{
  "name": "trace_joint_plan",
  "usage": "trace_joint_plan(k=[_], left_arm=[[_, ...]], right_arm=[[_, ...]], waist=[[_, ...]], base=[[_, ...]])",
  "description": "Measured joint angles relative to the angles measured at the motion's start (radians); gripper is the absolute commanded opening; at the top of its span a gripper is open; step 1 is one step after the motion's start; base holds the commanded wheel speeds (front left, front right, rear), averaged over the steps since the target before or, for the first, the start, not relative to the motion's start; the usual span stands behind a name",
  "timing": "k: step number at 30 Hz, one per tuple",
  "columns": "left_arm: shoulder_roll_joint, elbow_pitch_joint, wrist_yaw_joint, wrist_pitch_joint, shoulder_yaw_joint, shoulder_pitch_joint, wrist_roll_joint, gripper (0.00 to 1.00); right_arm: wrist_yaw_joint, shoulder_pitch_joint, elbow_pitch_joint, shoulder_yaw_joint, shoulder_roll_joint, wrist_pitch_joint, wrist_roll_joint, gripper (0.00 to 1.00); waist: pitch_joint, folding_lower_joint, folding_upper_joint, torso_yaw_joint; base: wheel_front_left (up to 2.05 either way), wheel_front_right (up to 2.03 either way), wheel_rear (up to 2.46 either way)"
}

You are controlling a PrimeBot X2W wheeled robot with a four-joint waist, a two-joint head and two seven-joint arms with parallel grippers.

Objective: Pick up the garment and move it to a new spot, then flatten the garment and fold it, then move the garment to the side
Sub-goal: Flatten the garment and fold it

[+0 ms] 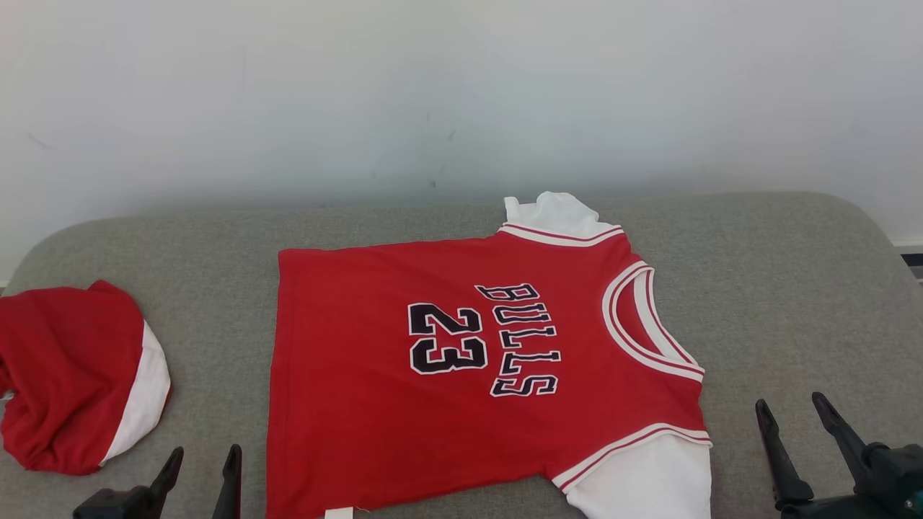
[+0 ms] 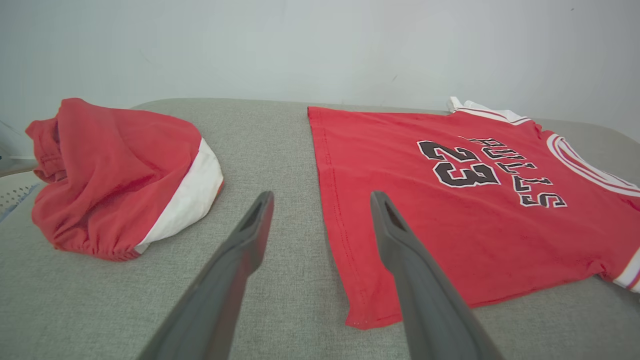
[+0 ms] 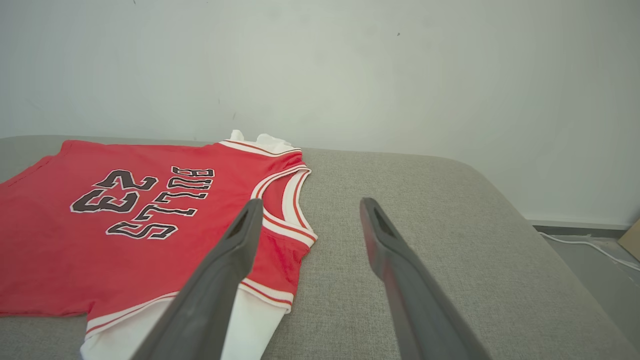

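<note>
The red jersey point(image 1: 360, 418) lies spread flat in the middle of the head view, its 23 and BULLS lettering facing up and its collar toward the right. It rests on a grey padded surface point(image 1: 779, 288). A crumpled red-and-white bundle point(image 1: 72, 375) sits apart at the left edge. The left jaws at lower left and the right jaws at lower right are released and empty.
</note>
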Motion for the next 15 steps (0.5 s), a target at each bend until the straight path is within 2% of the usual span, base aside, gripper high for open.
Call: trace_joint_plan(k=[10, 15], left_arm=[[-0.033, -0.024, 0.000, 0.040, 0.014, -0.001, -0.003, 1.00], [-0.028, -0.020, 0.000, 0.067, 0.012, -0.001, -0.008, 1.00]], right_arm=[[0.000, 0.000, -0.007, -0.011, 0.002, 0.023, 0.000, 1.00], [0.000, 0.000, -0.007, -0.015, -0.001, 0.033, 0.000, 1.00]], waist=[[0.000, 0.0000, 0.0000, 0.009], [0.005, 0.0000, 0.0000, 0.012]], base=[[0.00, 0.00, 0.00], [0.00, 0.00, 0.00]])
